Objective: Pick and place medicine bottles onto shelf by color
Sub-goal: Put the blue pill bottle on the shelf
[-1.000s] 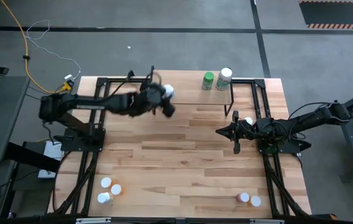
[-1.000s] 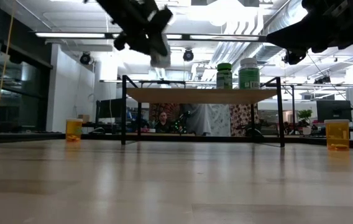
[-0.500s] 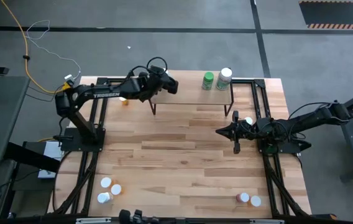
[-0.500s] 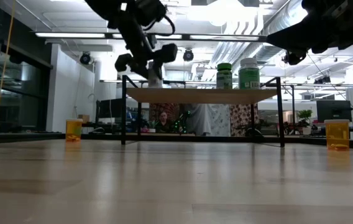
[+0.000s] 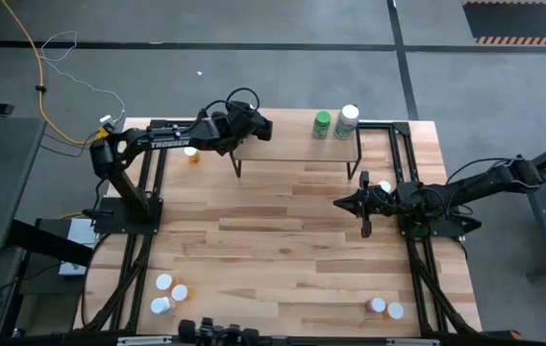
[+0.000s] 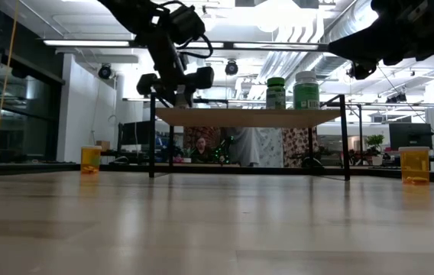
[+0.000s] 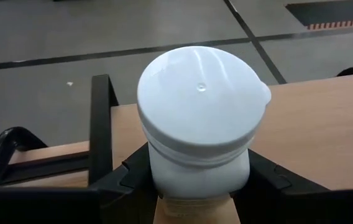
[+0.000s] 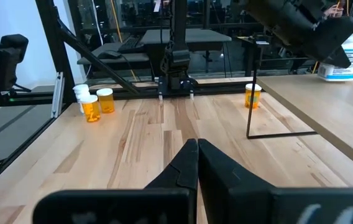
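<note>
Across the wooden table, the left gripper grasps a white-capped bottle over the shelf's left end (green bottles opposite); the right gripper idles clenched, empty.

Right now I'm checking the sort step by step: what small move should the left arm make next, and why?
Probably lower and release. The left claw grips a white-capped white bottle over the left end of the light-wood shelf, apart from the green-capped bottle and its white-capped neighbour at the right end.
</note>
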